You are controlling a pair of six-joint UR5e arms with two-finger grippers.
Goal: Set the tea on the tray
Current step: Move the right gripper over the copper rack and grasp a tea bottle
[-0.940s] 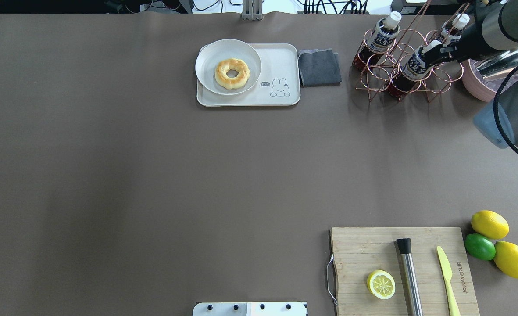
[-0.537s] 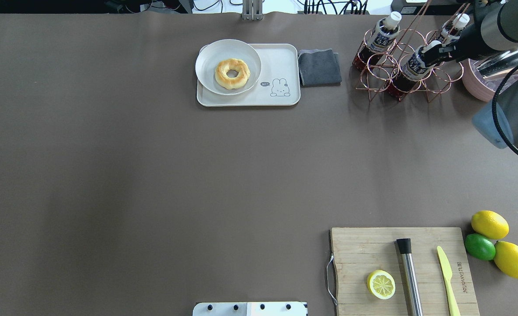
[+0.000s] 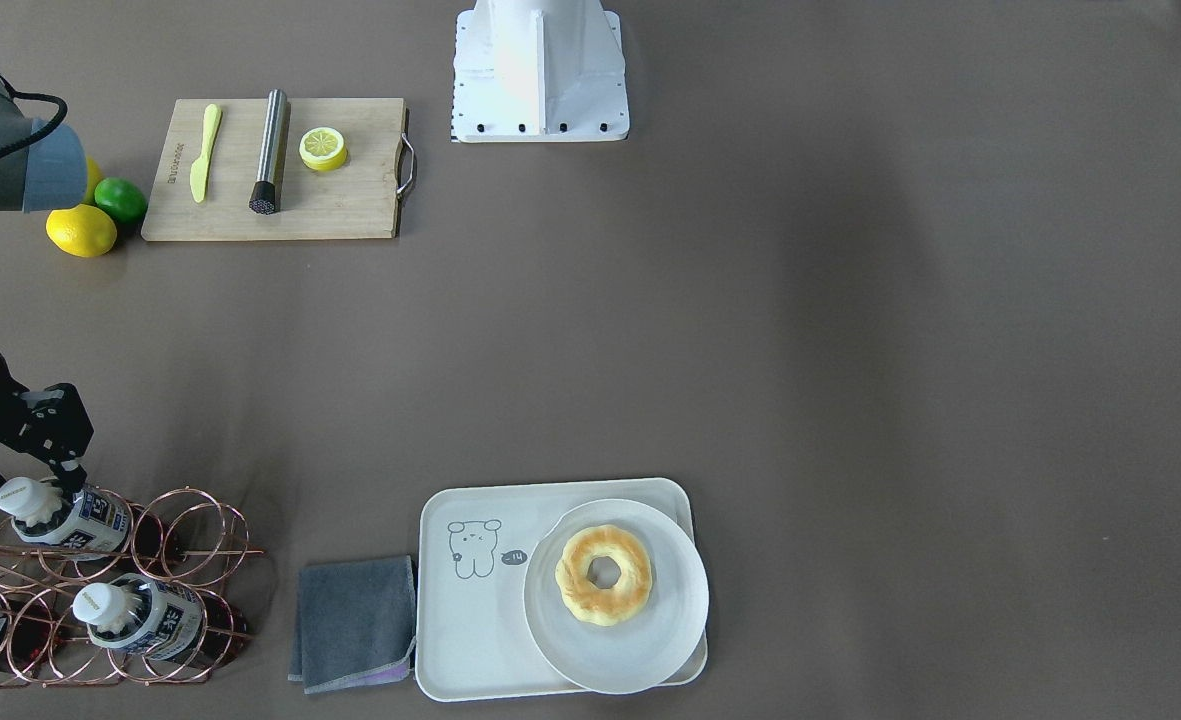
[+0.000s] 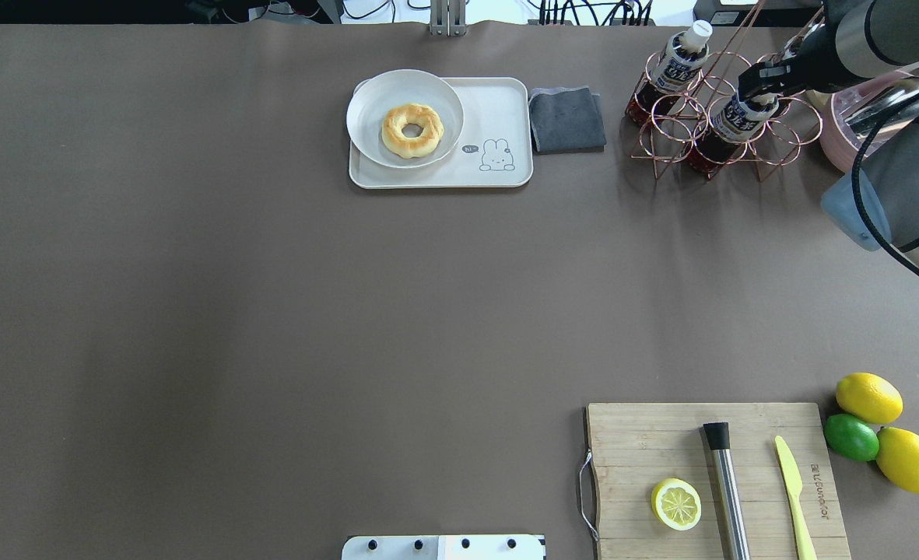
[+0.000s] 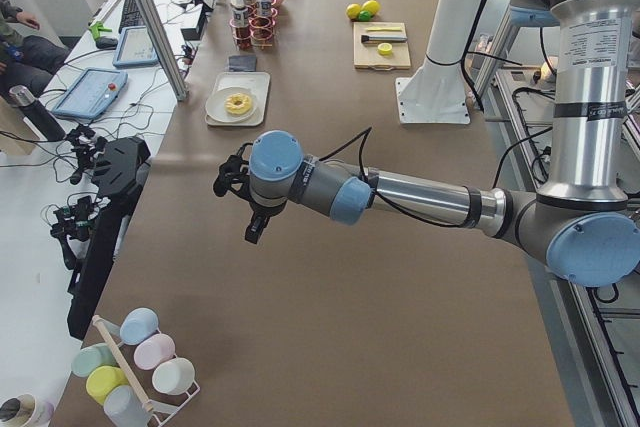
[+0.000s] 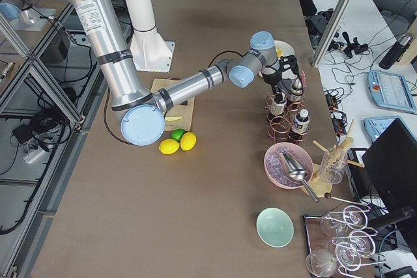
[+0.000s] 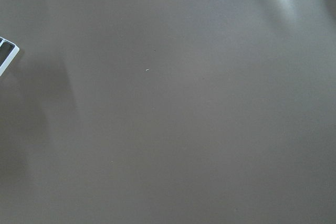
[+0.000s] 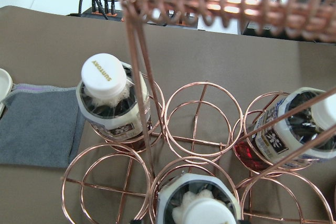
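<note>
Three tea bottles stand in a copper wire rack [image 4: 770,132] at the table's far right. My right gripper [image 4: 759,85] hangs over the front bottle [image 4: 734,118]. In the front-facing view the right gripper [image 3: 25,485] is open, its fingers on either side of that bottle's [image 3: 85,522] white cap. The right wrist view shows this cap [image 8: 205,213] just below the camera. A second bottle [image 4: 681,62] stands further left; the third is mostly hidden by the arm. The cream tray [image 4: 498,105] lies at far centre. My left gripper [image 5: 250,232] shows only in the left side view; it is open.
A white plate [image 4: 366,101] with a doughnut [image 4: 411,130] fills the tray's left half. A grey cloth [image 4: 566,119] lies between tray and rack. A pink bowl [image 4: 852,152] sits right of the rack. A cutting board [image 4: 638,443] and lemons [image 4: 868,397] are near right.
My right gripper has moved left and further back, from beside the front bottle's cap to directly over it, so the cap is now covered in the overhead view.
</note>
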